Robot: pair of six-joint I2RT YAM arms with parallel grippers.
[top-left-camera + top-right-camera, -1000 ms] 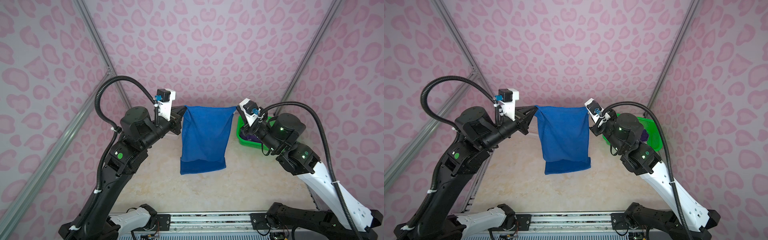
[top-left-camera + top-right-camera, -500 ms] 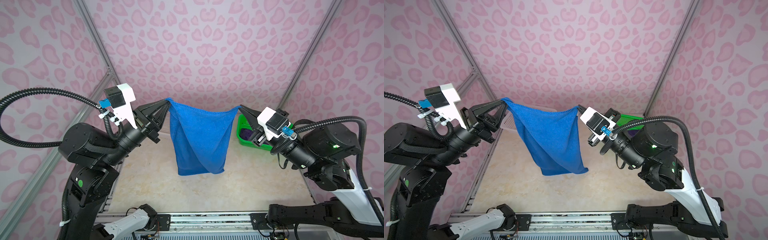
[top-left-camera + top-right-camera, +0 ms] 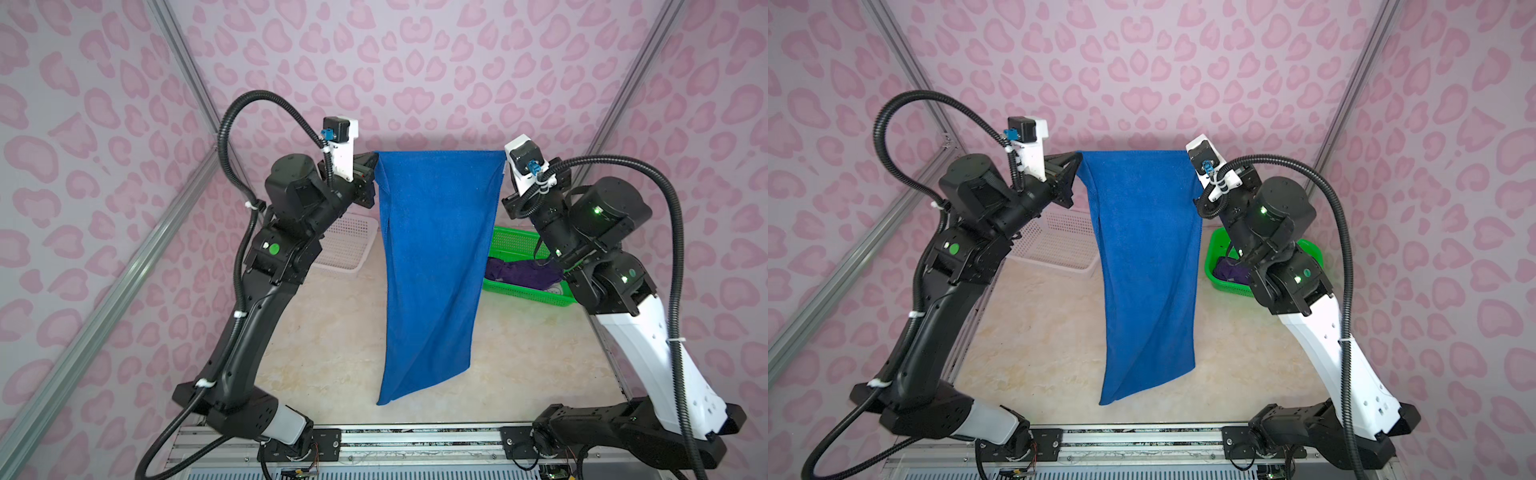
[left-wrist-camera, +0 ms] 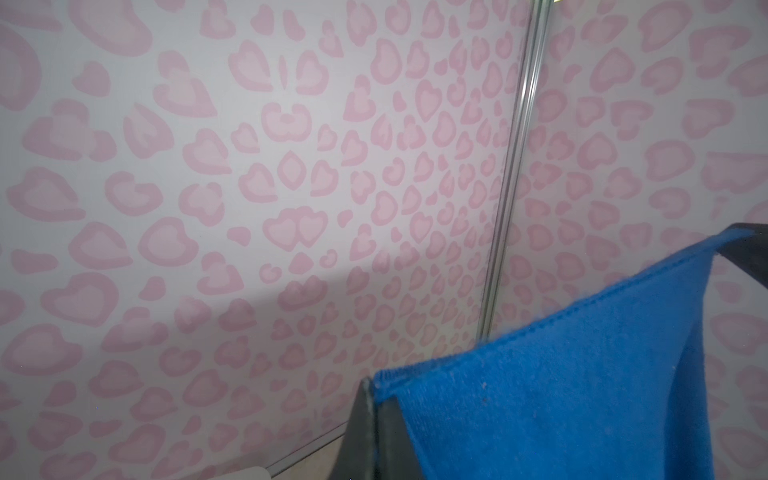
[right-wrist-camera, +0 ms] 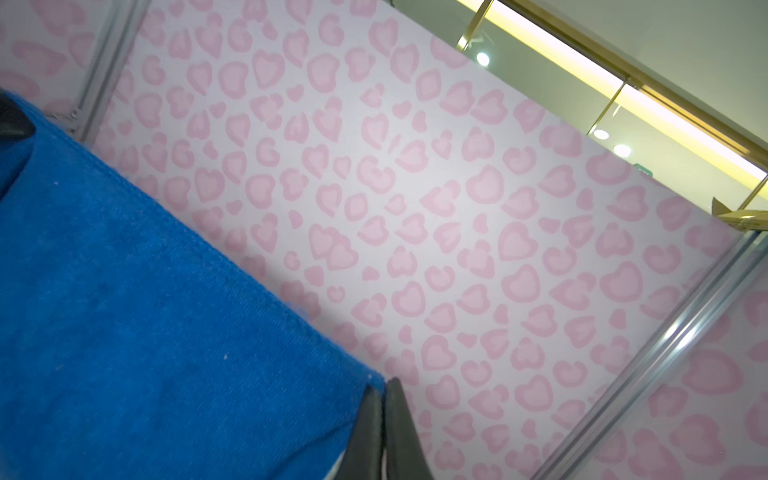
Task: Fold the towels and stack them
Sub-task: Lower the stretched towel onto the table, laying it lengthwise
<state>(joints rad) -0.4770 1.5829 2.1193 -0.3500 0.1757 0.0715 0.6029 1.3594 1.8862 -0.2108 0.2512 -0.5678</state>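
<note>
A royal blue towel (image 3: 432,270) (image 3: 1146,270) hangs in the air over the middle of the table, its top edge stretched straight between my two grippers. My left gripper (image 3: 374,160) (image 3: 1077,158) (image 4: 372,384) is shut on the towel's top left corner. At the top right corner my right gripper (image 3: 504,157) (image 3: 1190,154) (image 5: 384,384) is shut as well. The blue towel (image 4: 582,395) (image 5: 145,332) fills part of each wrist view. A dark purple towel (image 3: 519,274) (image 3: 1231,270) lies crumpled in the green basket.
A green perforated basket (image 3: 523,293) (image 3: 1214,249) stands at the back right, partly behind the right arm. At the back left a white perforated basket (image 3: 345,245) (image 3: 1059,241) sits behind the left arm. Pink patterned walls close in three sides.
Both arms swung up toward the camera with the blue towel, then went back toward the far wall. The towel's top edge is now wider and straighter, and it hangs longer.
</note>
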